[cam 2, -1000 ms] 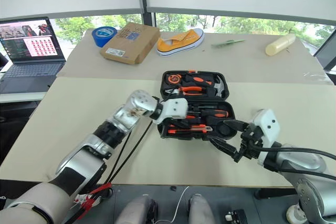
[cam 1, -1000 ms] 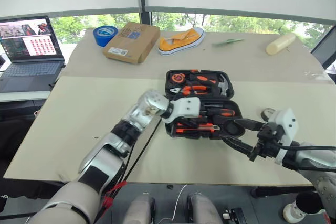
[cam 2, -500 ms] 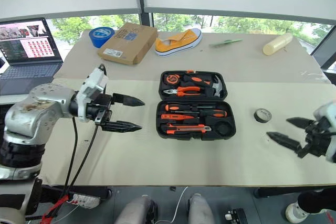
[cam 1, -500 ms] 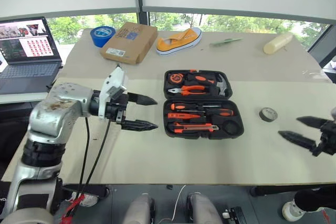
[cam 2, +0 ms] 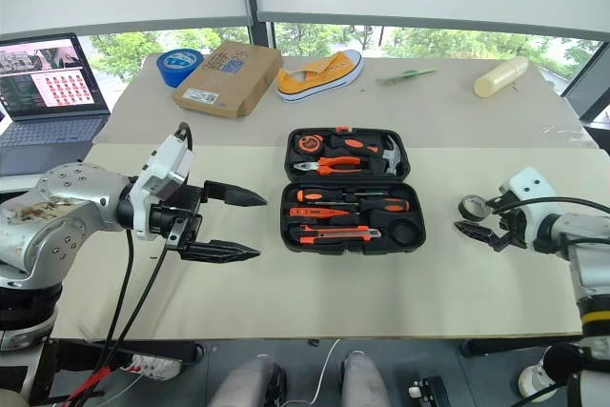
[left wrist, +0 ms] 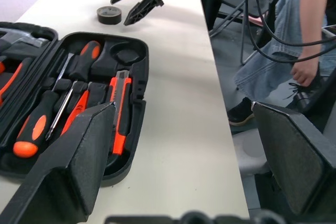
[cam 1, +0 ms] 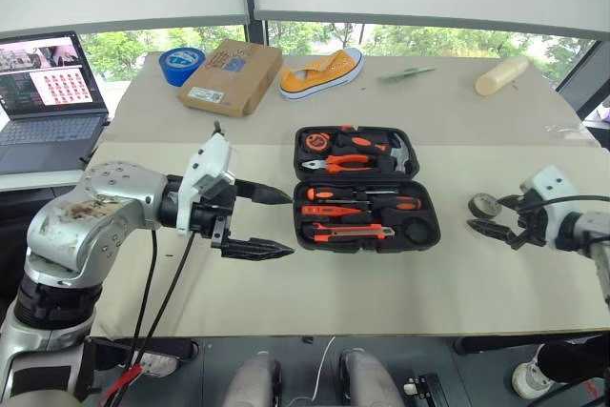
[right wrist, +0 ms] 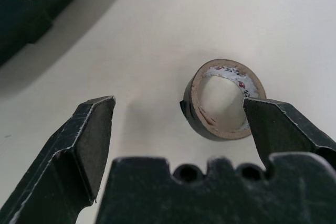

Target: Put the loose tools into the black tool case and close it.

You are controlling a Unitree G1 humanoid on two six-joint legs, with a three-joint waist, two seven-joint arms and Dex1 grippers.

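The left tool (cam 1: 257, 222) hovers over bare desk (cam 1: 381, 283) just to the left of the black tool case (cam 1: 367, 188), its two black fingers spread wide with nothing between them.

The case lies open and flat in the middle of the desk. The far half holds the pliers and hammer. The near half holds the black-and-orange screwdrivers (cam 1: 362, 206) and the folding utility knife (cam 1: 348, 231), each seated in its recess, with a round recess at the near right corner vacant. By the look of it, the case is stiff moulded plastic and light. The lid should swing on its hinge with a push on the far edge, though the shell may slide on the smooth desk unless the other arm steadies it.

To the right of the case, well apart from it, the small dark tape roll (right wrist: 223, 100) lies flat on the desk. The right tool (cam 2: 481, 217) reaches it with fingers fully apart and empty, one finger close beside the roll's outer wall and the other out over open desk.

The roll is likely light and fairly rigid, a cardboard core under slick dark tape. Lying flat, it can skid away if nudged. A pinch across its outer wall, or one finger in the core and one outside, looks the surest hold.
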